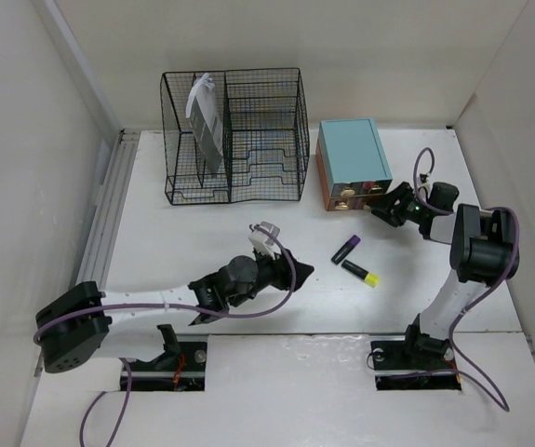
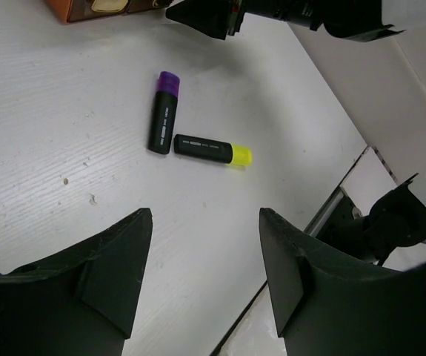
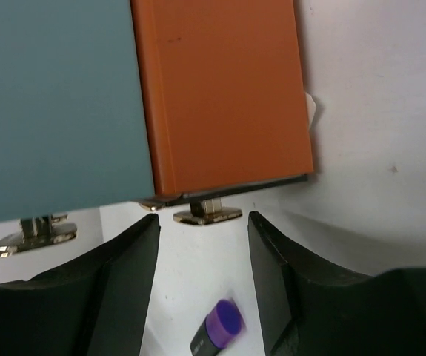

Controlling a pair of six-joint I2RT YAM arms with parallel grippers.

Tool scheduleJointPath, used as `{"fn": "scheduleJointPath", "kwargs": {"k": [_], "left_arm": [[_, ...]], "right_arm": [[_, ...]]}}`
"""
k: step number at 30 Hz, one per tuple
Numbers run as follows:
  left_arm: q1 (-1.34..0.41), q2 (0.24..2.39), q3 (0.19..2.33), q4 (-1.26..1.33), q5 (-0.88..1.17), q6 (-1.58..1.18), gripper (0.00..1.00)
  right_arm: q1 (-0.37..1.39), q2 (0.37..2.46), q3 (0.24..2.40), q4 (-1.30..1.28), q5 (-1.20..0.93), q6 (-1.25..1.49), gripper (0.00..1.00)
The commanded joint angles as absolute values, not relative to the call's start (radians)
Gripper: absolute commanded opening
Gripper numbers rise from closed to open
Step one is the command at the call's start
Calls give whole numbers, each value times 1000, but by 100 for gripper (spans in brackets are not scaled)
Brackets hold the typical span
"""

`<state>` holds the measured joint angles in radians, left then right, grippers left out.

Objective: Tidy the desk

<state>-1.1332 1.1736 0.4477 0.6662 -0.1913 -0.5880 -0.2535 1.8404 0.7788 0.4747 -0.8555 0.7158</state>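
Partway done, by my read: black wire rack at back left holds a grey-white flat item, and the teal-topped drawer box sits far right. Two markers lie loose mid-scene, the purple-capped marker and the yellow-capped marker, ends nearly touching in an L. Those look like what's left to put away. The white tabletop spans the whole scene under both arms. Left gripper is released, nothing between its fingers, hovering just left of the markers. Right gripper is parted and empty too, at the box's near face, a brass handle just beyond its tips, not clamped. Can't tell: drawers open or shut, box contents, what the rack item is, or the small white-pink thing beside the left arm. Box is cut off in right wrist view.
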Motion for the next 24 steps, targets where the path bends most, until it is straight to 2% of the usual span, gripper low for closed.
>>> {"fn": "scheduleJointPath", "kwargs": {"k": [1,8,11,14,19,21,24], "left_arm": [[-1140,1106,419,704,-219,-597,57],[-1140,1040,374,704,-209,-617,57],[-1140,1014,365,704,-209,-617,57],[-1140,1005,354,704,-209,-617,57],[-1140,996,354,704,-199,-617,57],[-1140,996,345,704,-199,-617,57],[-1140,996,345,704,-199,-626,57]], "right_arm": [[-222,1879,785,646,-831,799,57],[-189,1924,814,681,-788,808,58],[-189,1933,805,704,-778,808,49],[-189,1924,786,704,-743,799,47],[-189,1924,773,748,-742,819,58],[-189,1924,761,758,-742,819,59],[-198,1924,739,758,-742,809,47]]}}
